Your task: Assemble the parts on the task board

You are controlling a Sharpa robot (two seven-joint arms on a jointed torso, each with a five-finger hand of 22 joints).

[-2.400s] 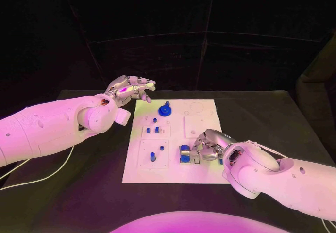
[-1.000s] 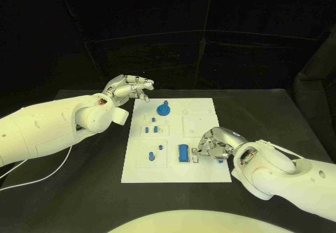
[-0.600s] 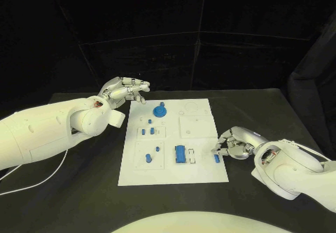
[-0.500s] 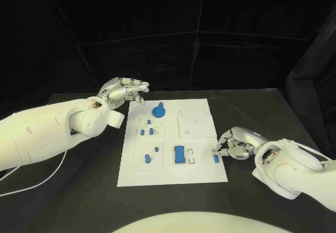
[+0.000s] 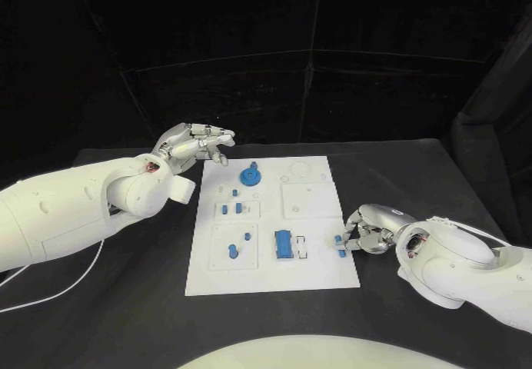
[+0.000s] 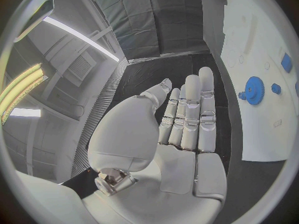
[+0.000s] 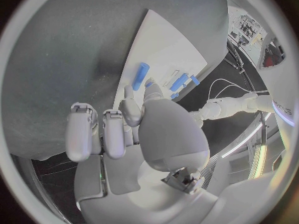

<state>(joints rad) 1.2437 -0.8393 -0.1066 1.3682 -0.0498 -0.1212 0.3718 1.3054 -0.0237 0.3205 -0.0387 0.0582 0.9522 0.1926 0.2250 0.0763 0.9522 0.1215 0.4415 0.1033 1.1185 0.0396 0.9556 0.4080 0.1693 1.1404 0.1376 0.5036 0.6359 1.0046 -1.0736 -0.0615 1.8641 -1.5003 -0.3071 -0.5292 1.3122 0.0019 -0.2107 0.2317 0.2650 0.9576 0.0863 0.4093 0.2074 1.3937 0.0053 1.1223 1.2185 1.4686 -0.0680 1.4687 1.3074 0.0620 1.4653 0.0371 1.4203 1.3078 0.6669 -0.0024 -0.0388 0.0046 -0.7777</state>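
The white task board (image 5: 316,257) lies mid-table. On it stand a blue gear (image 5: 248,177), five blue pegs (image 5: 233,207) and a blue block (image 5: 284,244). My right hand (image 5: 373,228) sits at the board's right edge and reaches for a short blue bar (image 5: 341,246); the right wrist view shows that bar (image 7: 141,76) lying on the board just past the fingertips (image 7: 148,90). My left hand (image 5: 200,143) hovers off the board's far left corner, holding nothing. In the left wrist view its fingers (image 6: 194,112) lie straight, with the gear (image 6: 253,89) beyond them.
Black table (image 5: 421,169) surrounds the board on all sides. A white cable (image 5: 55,288) trails across the table under my left arm. A pale slotted piece (image 5: 300,246) sits beside the blue block. Dark curtains close off the back.
My right hand has moved from beside the blue block out to the board's right edge, reaching for the short blue bar. The left hand has stayed in place.
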